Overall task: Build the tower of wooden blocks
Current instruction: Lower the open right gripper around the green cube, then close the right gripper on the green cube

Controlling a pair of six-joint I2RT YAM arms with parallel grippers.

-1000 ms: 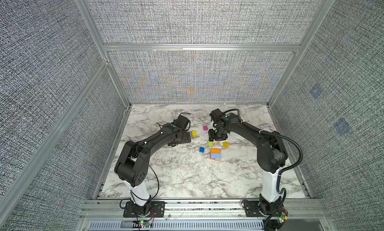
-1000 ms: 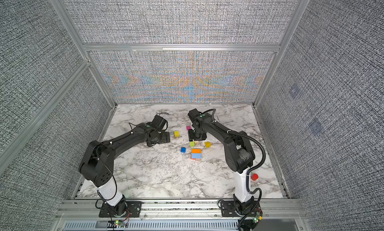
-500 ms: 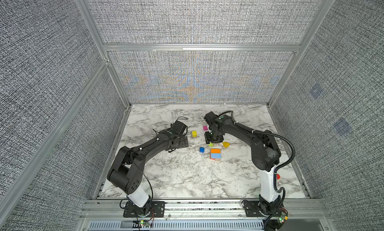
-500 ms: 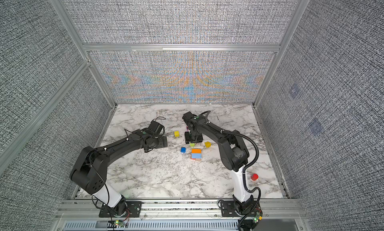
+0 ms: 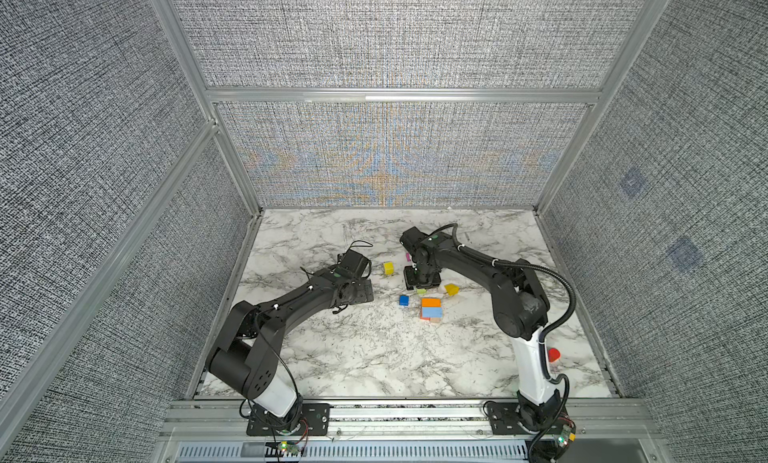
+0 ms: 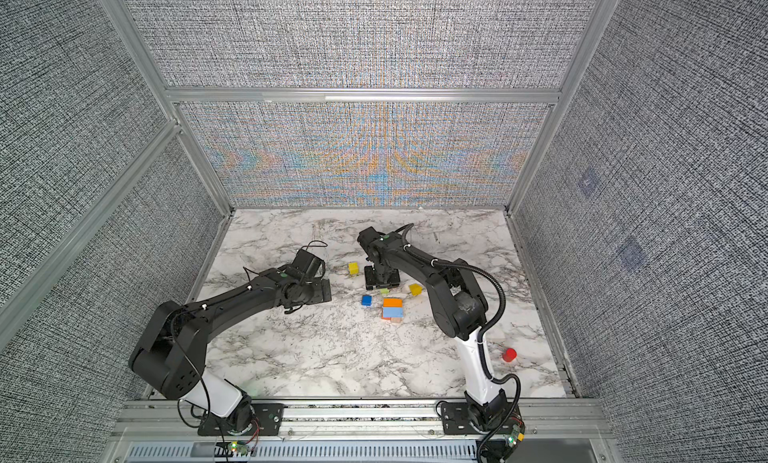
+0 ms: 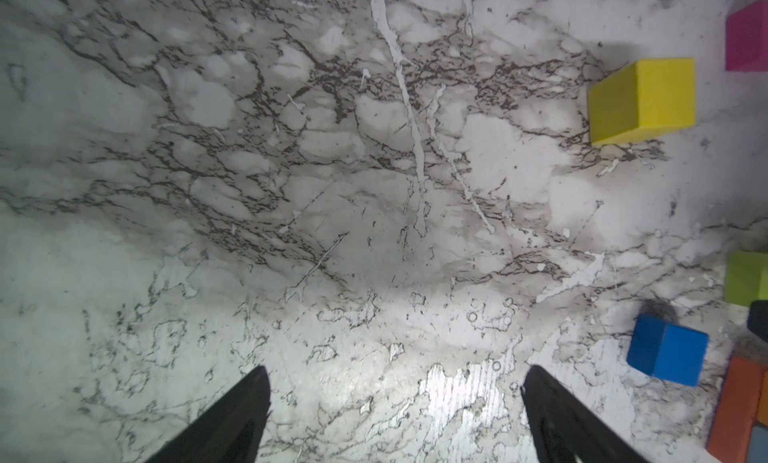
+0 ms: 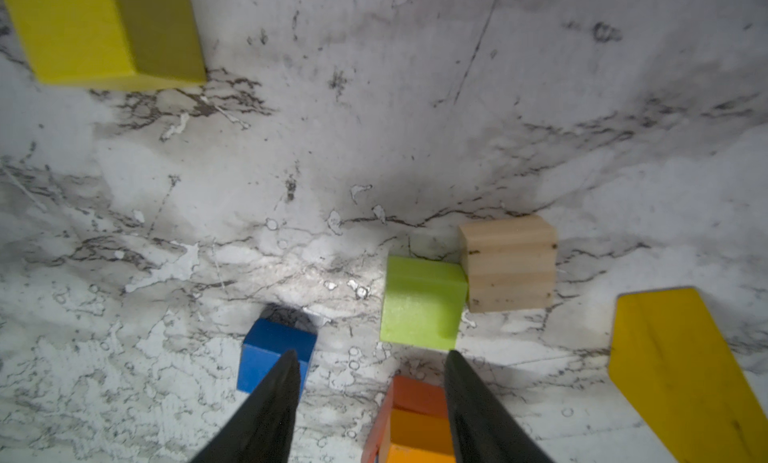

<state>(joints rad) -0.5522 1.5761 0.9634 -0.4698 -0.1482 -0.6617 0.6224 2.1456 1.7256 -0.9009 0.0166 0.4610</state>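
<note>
The tower [image 5: 430, 309] [image 6: 392, 308] is a low stack, orange and light blue bricks side by side on red and tan ones. Loose wood blocks lie round it: a blue cube [image 5: 404, 300] [image 8: 274, 348], a green cube [image 5: 421, 291] [image 8: 422, 303], a tan cube [image 8: 509, 269], a yellow wedge [image 5: 451, 289] [image 8: 681, 373], a yellow cube [image 5: 388, 268] [image 7: 642, 101] and a magenta cube [image 7: 748, 37]. My right gripper [image 5: 422, 278] [image 8: 372, 357] hangs open just behind the green cube, with only marble and the orange brick's [image 8: 415, 419] edge between its fingers. My left gripper [image 5: 357, 292] [image 7: 395, 377] is wide open over bare marble, left of the blocks.
A red cylinder [image 5: 553, 354] [image 6: 509, 354] stands alone near the right arm's base. Mesh walls on aluminium frames close in the marble table [image 5: 374, 357] on three sides. A metal rail runs along the front edge.
The right gripper has come forward and down, closer to the green cube. The left arm has sunk lower and drawn back slightly to the left. Neither gripper's opening has changed.
</note>
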